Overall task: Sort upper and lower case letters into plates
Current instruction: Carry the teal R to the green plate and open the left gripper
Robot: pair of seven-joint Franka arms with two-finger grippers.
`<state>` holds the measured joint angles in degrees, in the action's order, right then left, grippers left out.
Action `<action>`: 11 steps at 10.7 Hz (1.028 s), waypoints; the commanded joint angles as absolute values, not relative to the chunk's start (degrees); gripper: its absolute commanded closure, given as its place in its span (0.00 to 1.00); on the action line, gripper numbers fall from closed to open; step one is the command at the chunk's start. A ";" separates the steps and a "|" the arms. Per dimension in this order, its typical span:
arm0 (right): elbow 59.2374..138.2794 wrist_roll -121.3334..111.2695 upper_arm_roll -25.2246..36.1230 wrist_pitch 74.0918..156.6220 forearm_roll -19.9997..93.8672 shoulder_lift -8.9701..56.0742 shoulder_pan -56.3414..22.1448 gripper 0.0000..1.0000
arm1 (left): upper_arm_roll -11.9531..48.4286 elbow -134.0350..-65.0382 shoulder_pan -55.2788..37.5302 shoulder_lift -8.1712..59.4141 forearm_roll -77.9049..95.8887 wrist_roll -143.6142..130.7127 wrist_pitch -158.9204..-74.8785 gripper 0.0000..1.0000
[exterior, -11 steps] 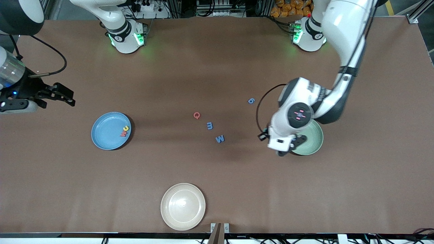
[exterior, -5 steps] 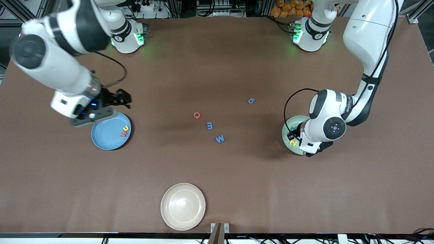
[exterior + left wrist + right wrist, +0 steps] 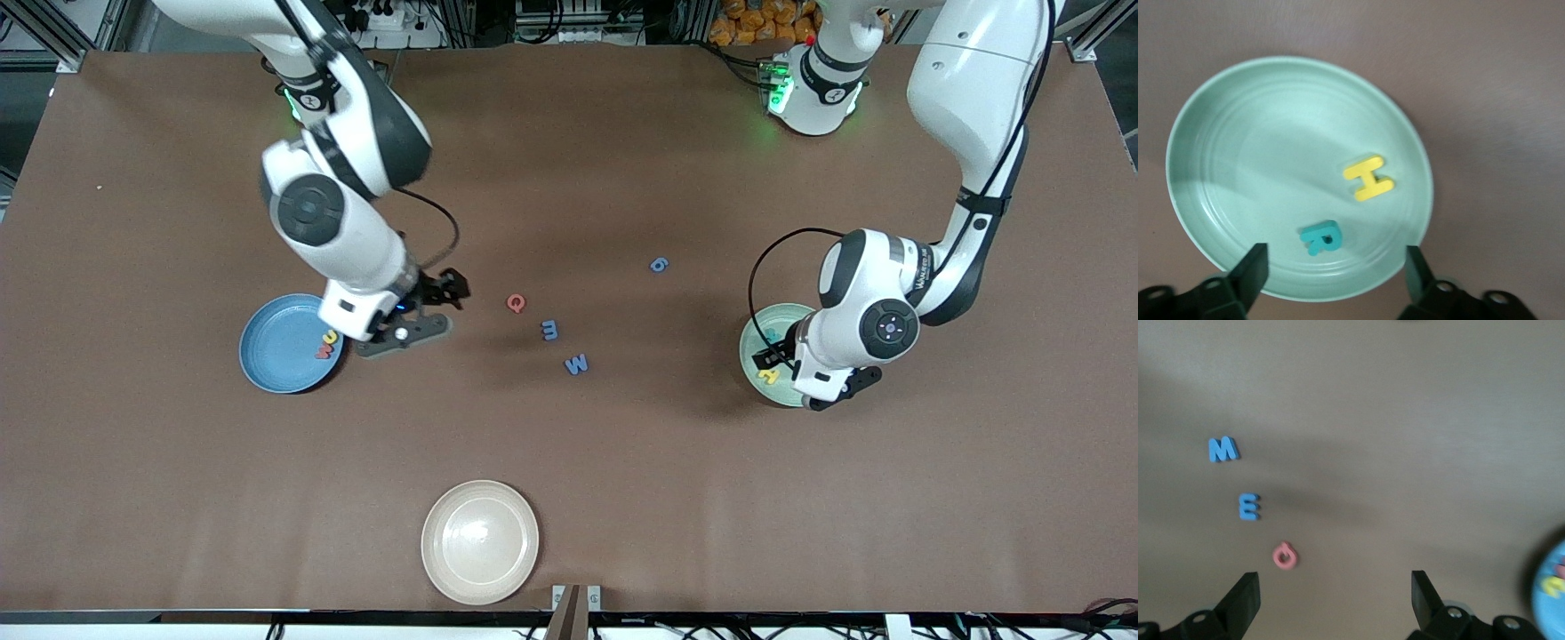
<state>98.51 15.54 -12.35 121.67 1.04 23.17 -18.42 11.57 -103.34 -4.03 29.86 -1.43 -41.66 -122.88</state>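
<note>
The pale green plate (image 3: 756, 342) (image 3: 1238, 153) holds a yellow H (image 3: 769, 375) (image 3: 1369, 178) and a teal R (image 3: 772, 336) (image 3: 1322, 237). My left gripper (image 3: 1336, 267) (image 3: 811, 372) hangs open over this plate's rim beside the R, holding nothing. The blue plate (image 3: 276, 347) (image 3: 1553, 587) carries a yellow u and a red w (image 3: 328, 343). Loose on the table lie a red Q (image 3: 516, 303) (image 3: 1284, 556), a blue E (image 3: 549, 330) (image 3: 1249, 506), a blue W (image 3: 577, 364) (image 3: 1223, 449) and a blue g (image 3: 659, 264). My right gripper (image 3: 452, 289) (image 3: 1333, 597) is open and empty, between the blue plate and the Q.
A cream-beige plate (image 3: 480, 542) sits empty near the table's front edge. Bare brown tabletop surrounds the loose letters. The left arm's black cable (image 3: 756, 276) loops above the green plate.
My right arm swung from its end of the table, past the blue plate, to beside the red Q. My left gripper shifted across the green plate and opened.
</note>
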 commanded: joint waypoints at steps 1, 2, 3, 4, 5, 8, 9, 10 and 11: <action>96.77 25.97 -12.57 128.46 -0.70 29.33 -21.69 0.00 | 11.87 -102.05 -3.69 28.74 -3.16 -39.22 -122.43 0.00; 96.59 29.41 -12.57 131.80 -2.01 31.70 -23.10 0.01 | 11.87 -102.04 -3.43 28.74 -3.16 -38.16 -122.08 0.00; 96.42 32.31 -12.57 134.27 -4.20 33.90 -23.99 0.03 | 11.69 -101.87 -3.43 28.83 -4.90 -37.19 -121.73 0.00; 95.89 35.48 -12.57 135.43 -5.18 35.75 -25.21 0.08 | 11.86 -100.91 -3.34 28.39 -7.53 -36.66 -120.34 0.00; 94.50 37.86 -12.48 135.53 -5.36 37.16 -26.79 0.10 | 11.95 -98.64 -3.34 27.61 -7.91 -36.22 -115.62 0.00; 92.38 43.48 -12.39 135.79 -6.85 40.24 -29.79 0.23 | 12.13 -95.10 -3.96 27.51 -7.91 -33.23 -109.52 0.00; 91.24 45.59 -12.31 135.88 -8.33 41.65 -30.93 0.24 | 12.82 -95.01 -3.87 26.64 -7.82 -32.61 -107.68 0.00; 90.53 47.09 -12.22 135.88 -10.35 42.70 -31.46 0.26 | 12.92 -94.92 -3.69 26.20 -7.91 -32.52 -106.71 0.00; 90.53 47.81 -12.22 135.88 -11.85 43.06 -31.73 0.26 | 12.92 -95.01 -3.69 25.93 -7.91 -32.52 -106.53 0.00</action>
<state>93.08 45.13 -12.36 136.22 -8.80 40.85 -31.13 12.55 -94.85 -3.93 27.15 -6.48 -33.51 -108.10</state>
